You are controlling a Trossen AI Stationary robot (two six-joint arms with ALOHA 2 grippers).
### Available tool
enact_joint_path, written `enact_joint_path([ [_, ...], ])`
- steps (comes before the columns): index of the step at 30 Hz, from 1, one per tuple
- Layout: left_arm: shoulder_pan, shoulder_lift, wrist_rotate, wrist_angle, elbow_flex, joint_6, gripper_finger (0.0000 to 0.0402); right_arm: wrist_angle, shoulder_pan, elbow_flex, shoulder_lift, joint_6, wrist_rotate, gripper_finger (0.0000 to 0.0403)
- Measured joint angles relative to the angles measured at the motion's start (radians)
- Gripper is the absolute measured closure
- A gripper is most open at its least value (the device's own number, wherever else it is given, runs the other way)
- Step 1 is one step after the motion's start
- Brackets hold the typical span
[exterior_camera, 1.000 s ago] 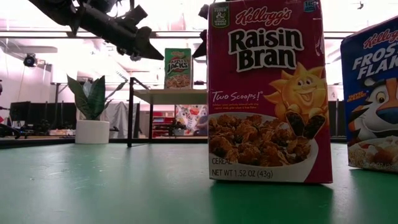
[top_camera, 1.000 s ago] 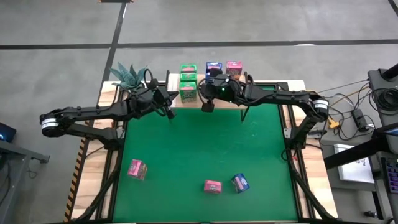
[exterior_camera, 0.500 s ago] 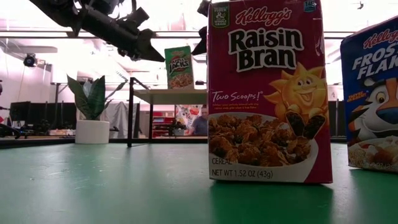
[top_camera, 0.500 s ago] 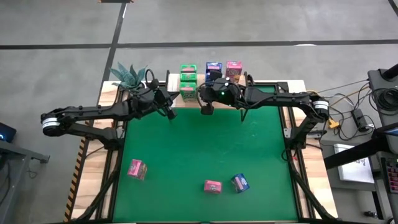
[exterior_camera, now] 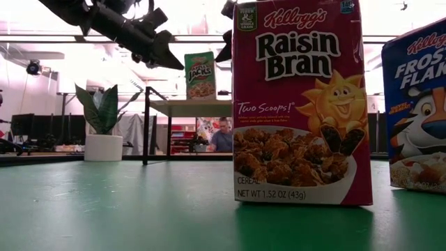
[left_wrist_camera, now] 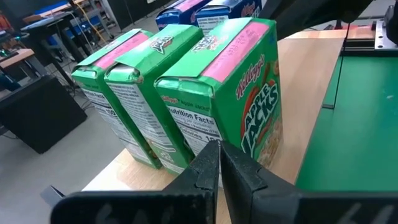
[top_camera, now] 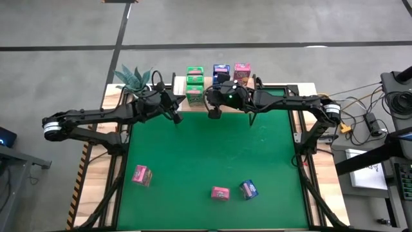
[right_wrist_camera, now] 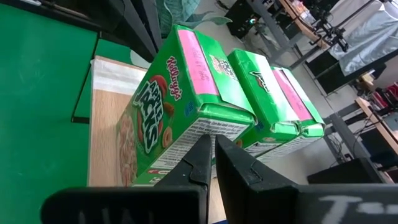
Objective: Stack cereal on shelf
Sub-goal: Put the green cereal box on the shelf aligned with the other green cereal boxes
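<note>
Three green cereal boxes (left_wrist_camera: 211, 81) stand on their bases in a row on the wood shelf (top_camera: 283, 88) at the table's far edge, with blue boxes (top_camera: 221, 71) and a pink box (top_camera: 242, 69) beside them. Two pink boxes (top_camera: 141, 174) (top_camera: 220, 193) and one blue box (top_camera: 249, 189) rest on the green table near its near edge. My left gripper (top_camera: 174, 115), shut, hovers just left of the nearest green box (top_camera: 194, 96). My right gripper (top_camera: 214, 112), shut, hovers just right of it. Each wrist view shows shut fingertips (left_wrist_camera: 219, 155) (right_wrist_camera: 213, 152) short of that box.
A potted plant (top_camera: 132, 78) stands at the far left corner beside the shelf. In the low view the pink Raisin Bran box (exterior_camera: 301, 104) and the blue box (exterior_camera: 418, 104) stand close to the camera. A person (exterior_camera: 223, 137) is in the room behind. The table's middle (top_camera: 212, 148) holds nothing.
My right gripper has shifted slightly toward the table's left, closer to the nearest green box. That box looks turned a little in the low view and still stands on the shelf.
</note>
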Motion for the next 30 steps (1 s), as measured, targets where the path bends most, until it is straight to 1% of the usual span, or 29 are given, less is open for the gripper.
enact_joint_path([
  [6,-0.004,-0.001,0.0,0.0,0.0,0.0,0.0402,-0.023,-0.002,0.0,0.0,0.009,0.0,0.039],
  [30,-0.018,-0.01,0.0,-0.001,0.0,0.0,0.0402,-0.017,-0.019,0.0,0.001,-0.015,-0.003,0.0391],
])
